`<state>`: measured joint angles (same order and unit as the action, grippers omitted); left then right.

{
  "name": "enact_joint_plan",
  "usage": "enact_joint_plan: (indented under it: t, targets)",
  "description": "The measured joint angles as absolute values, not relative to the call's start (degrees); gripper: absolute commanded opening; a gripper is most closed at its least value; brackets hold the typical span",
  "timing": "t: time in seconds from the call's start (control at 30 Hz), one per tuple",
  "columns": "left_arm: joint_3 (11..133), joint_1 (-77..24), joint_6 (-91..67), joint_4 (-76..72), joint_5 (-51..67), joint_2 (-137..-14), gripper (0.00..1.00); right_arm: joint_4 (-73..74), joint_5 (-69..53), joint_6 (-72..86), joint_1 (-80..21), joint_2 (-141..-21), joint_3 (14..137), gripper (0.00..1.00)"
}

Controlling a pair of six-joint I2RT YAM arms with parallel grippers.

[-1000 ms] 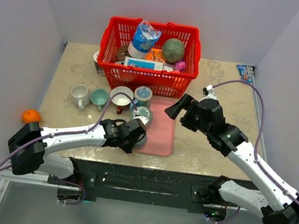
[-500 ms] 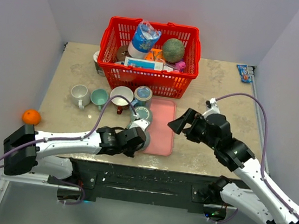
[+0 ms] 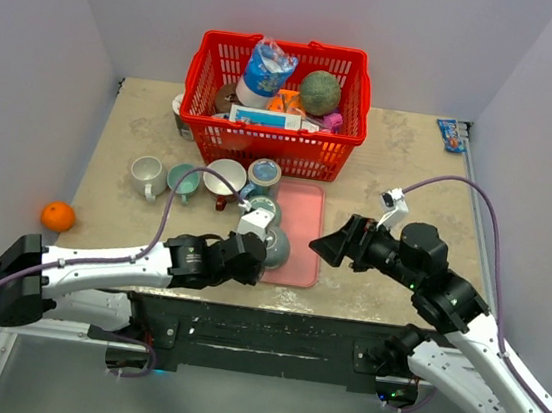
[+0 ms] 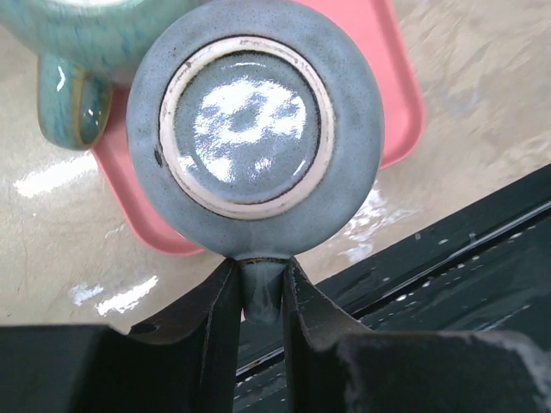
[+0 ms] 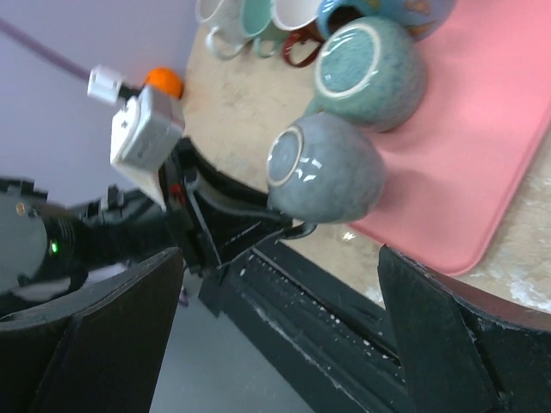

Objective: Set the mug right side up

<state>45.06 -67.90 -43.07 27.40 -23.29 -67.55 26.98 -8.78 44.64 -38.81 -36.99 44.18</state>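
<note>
The left gripper (image 4: pixel 261 277) is nearly closed, its two fingers pinching the thin handle of the grey-blue glazed ceramic mug (image 3: pixel 275 250). The mug is tipped on its side with its ringed base facing back at the left wrist. It sits at the near left corner of the flat pink plastic tray (image 3: pixel 304 220). I cannot tell whether it is touching the tray. The right gripper (image 3: pixel 329 246) is spread fully wide and holds nothing. It hangs at about 3 o'clock from the mug, near it but apart.

The main risk I see is the grip itself. The handle is narrow and glossy, and the whole weight of the mug hangs off it, so the mug could swivel between the fingers or slide out partway through the turn. The near edge of the tabletop (image 3: pixel 400 181) is at 6 o'clock, just beside the mug, so a dropped mug could roll off it. A rounded teal glazed mug (image 5: pixel 366 73) stands just beside it at 12 o'clock, and swinging the mug's body that way could knock it. If the right gripper comes in to help, it could bump the mug first.
</note>
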Motion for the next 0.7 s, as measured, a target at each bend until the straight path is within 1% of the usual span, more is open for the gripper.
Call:
enact_joint_plan:
  t: [0.17, 0.3, 0.43, 0.7]
  targets:
    - [46.52, -67.90, -43.92, 24.25, -23.11, -64.34, 0.00, 24.80, -14.68, 42.50, -38.81, -34.96, 44.18, 0.99]
    - [46.94, -67.90, -43.92, 20.53, -21.41, -60.12, 0.00, 19.99, -18.85, 42.37, -38.83, -31.66, 43.62, 0.99]
    - [48.69, -67.90, -43.94, 17.34, -20.56, -56.95, 0.00, 16.62, -20.08, 42.54, -38.83, -28.67, 43.05, 0.99]
    - [51.13, -67.90, -44.21, 7.92, -17.28, -53.43, 0.00, 11.79, -20.51, 46.33, -38.83, -28.75, 41.12, 0.99]
